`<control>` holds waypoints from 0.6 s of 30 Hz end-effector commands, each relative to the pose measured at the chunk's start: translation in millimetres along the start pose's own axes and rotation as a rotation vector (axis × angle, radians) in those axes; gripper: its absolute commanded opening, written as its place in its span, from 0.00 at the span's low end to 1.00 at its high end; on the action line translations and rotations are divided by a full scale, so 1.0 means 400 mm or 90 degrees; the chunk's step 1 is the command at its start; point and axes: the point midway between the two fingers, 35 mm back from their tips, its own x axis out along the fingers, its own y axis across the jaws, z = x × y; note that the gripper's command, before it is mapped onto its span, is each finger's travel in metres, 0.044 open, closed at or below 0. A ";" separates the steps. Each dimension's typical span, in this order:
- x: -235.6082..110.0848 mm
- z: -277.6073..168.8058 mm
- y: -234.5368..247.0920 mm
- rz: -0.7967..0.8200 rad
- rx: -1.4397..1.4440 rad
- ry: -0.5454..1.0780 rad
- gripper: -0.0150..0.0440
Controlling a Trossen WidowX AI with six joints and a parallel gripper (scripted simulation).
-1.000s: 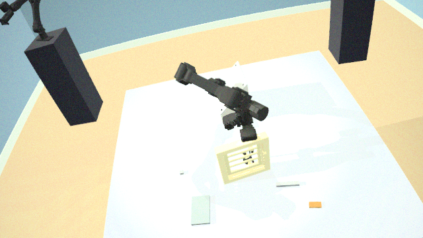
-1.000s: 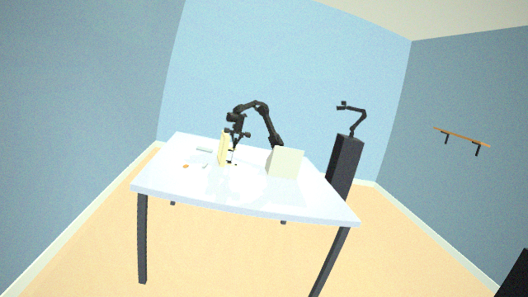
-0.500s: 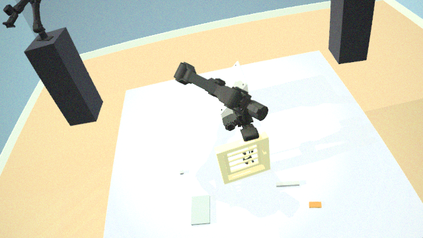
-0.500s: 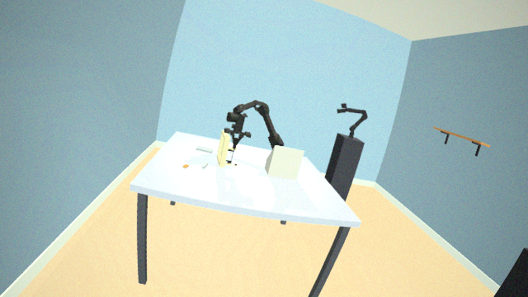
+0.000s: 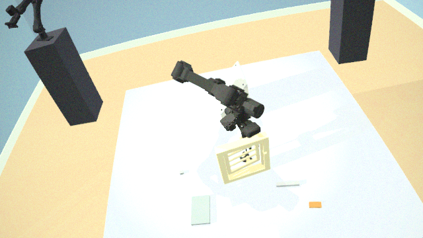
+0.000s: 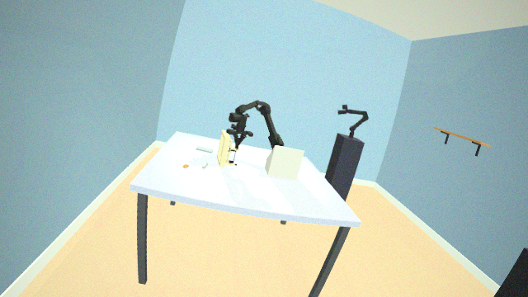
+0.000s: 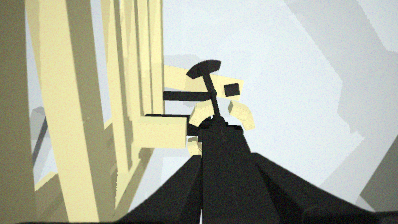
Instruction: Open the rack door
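The cream rack frame [image 5: 222,168] [image 6: 223,153] [image 7: 55,75] stands upright on the table. Its slatted door [image 5: 257,155] [image 7: 156,60] sits at a small angle to the frame, a little ajar towards the arm's side, with a gap along one side. The dark handle [image 7: 204,68] stands out from the door on the arm's side; its T-shaped end shows beyond the fingers. My gripper [image 6: 237,148] [image 7: 224,162] is shut on the handle from above. The fingers hide the gripped part, so I cannot tell exactly how far the handle is turned.
A pale green slab [image 5: 200,210] [image 6: 204,148], a grey bar [image 5: 287,184], an orange block [image 5: 314,205] [image 6: 186,166] and a small grey piece [image 5: 182,172] lie on the table beyond the rack. A cream box [image 6: 285,162] stands near the arm's base.
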 end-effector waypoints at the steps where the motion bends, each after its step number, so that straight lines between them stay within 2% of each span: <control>1: 0.000 0.007 -0.013 0.003 -0.063 -0.004 0.27; 18: 0.001 0.044 -0.096 0.001 -0.271 -0.004 0.27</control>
